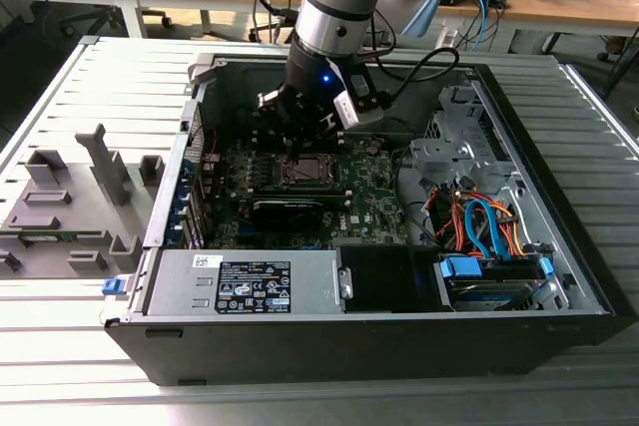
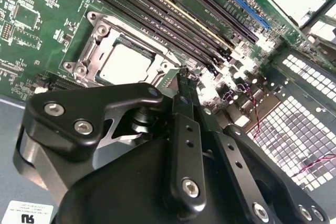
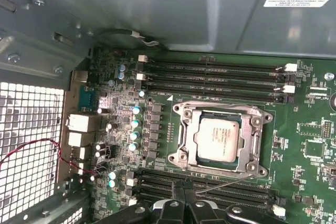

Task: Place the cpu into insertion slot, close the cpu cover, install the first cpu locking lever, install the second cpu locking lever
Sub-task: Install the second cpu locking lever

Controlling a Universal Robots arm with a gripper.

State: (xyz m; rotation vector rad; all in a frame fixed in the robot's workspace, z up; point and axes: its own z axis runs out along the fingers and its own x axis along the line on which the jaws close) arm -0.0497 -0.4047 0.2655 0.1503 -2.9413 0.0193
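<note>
The cpu [image 3: 219, 139] sits flat in the insertion slot [image 3: 185, 129], its dull metal top showing through the cut-out of the cpu cover [image 3: 252, 145], which lies down over the socket. Both wrist views agree on this; in the second wrist view the chip [image 2: 126, 62] is framed on all sides by the cover [image 2: 100, 38]. Placement and cover closure therefore appear done.

A thin wire locking lever [image 3: 223, 183] runs along the socket edge nearest the gripper. It looks raised and not yet tucked under its catch, though its far end is hard to follow. Judged step in hand: installing a locking lever.

The gripper [image 3: 181, 203] stands low over the green motherboard [image 3: 310, 145], just beside the socket, among the long memory slots [image 3: 210, 77]. Its fingers [image 2: 184, 90] are brought together, tips meeting with no gap visible, and nothing is held between them. The tips are near the lever's free end; whether they actually touch it cannot be told.

To do this step well, the closed tips should bear on the lever's bent handle, not on the cover or the chip. The push should go down and then sideways so the wire passes under the retaining hook. Pressure should stay clear of the neighbouring memory slots and small capacitors [image 3: 135, 124].

In the exterior view the arm [image 1: 334, 7] reaches down into the open computer case [image 1: 559, 276] lying on the slatted desk [image 1: 60, 97].
</note>
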